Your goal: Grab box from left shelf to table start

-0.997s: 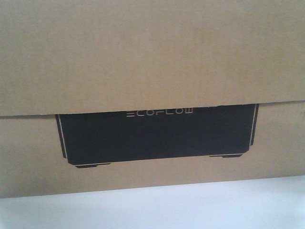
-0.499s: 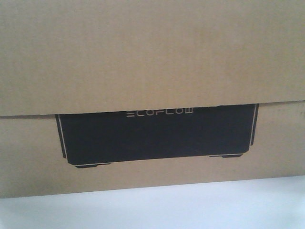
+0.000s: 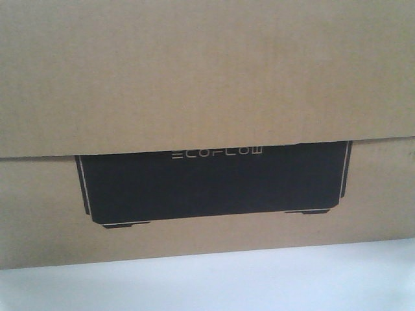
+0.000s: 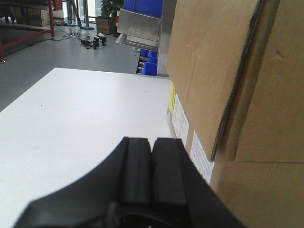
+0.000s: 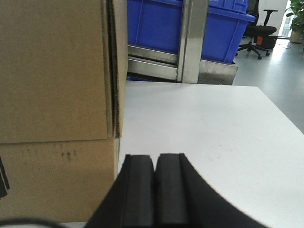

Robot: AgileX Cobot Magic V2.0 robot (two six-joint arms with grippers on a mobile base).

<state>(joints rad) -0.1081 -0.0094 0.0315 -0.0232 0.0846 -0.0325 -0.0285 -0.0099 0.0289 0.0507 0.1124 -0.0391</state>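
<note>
From your front camera the box (image 3: 207,78) fills nearly the whole view: plain brown corrugated cardboard with fine vertical fluting, an upper flap folded down over the face and ending in a straight horizontal edge a little above mid-height. Below that edge you see a black printed panel (image 3: 214,184) with a thin white outline, angled lower corners and two small foot-like tabs, and the white "ECOFLOW" lettering (image 3: 217,153) sits right under the flap's edge. The box stands on the table (image 3: 214,285), whose pale white surface shows as a strip along the bottom. Your left wrist camera shows the same carton on its right, with the flap's raw corrugated edge running down at a slant, and white labels (image 4: 181,121) plus a small yellow one stuck on the lower side wall. The left gripper (image 4: 151,164) hangs just beside that side, low over the table, its two black pads pressed together with nothing between them. Your right wrist camera shows the carton's other side on its left; the right gripper (image 5: 155,183) sits close to that corner, and its pads are likewise closed against each other and empty. Beyond the table's far edge you can see the left shelf (image 5: 190,42), steel rails and uprights carrying blue bins (image 5: 156,23).
</note>
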